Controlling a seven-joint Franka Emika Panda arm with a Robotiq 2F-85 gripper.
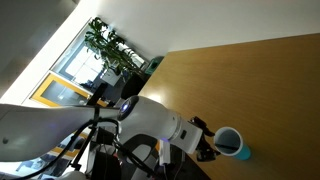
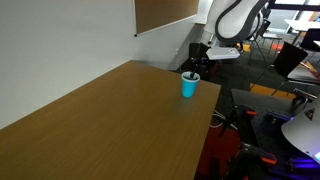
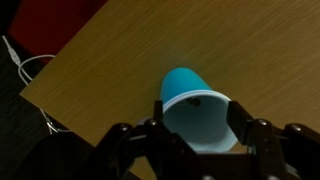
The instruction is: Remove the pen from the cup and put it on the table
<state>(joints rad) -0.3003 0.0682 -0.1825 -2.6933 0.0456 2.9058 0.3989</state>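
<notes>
The blue-teal cup (image 3: 196,100) stands on the light-brown table (image 3: 120,70) near its edge. It also shows in both exterior views (image 1: 234,145) (image 2: 190,87). My gripper (image 3: 200,118) is open just above the cup, with one dark finger on each side of the rim, and I cannot tell whether they touch it. The gripper also shows in an exterior view (image 1: 212,143). A small dark spot (image 3: 193,101) by the cup's far inner wall may be the pen's end. The pen shows as a dark stick inside the cup in an exterior view.
The table's edge and corner lie close to the cup (image 3: 45,95), with dark floor and a white cable (image 3: 25,68) beyond. Office chairs and equipment (image 2: 290,55) stand past the table (image 2: 120,120). A potted plant (image 1: 110,45) is by the window.
</notes>
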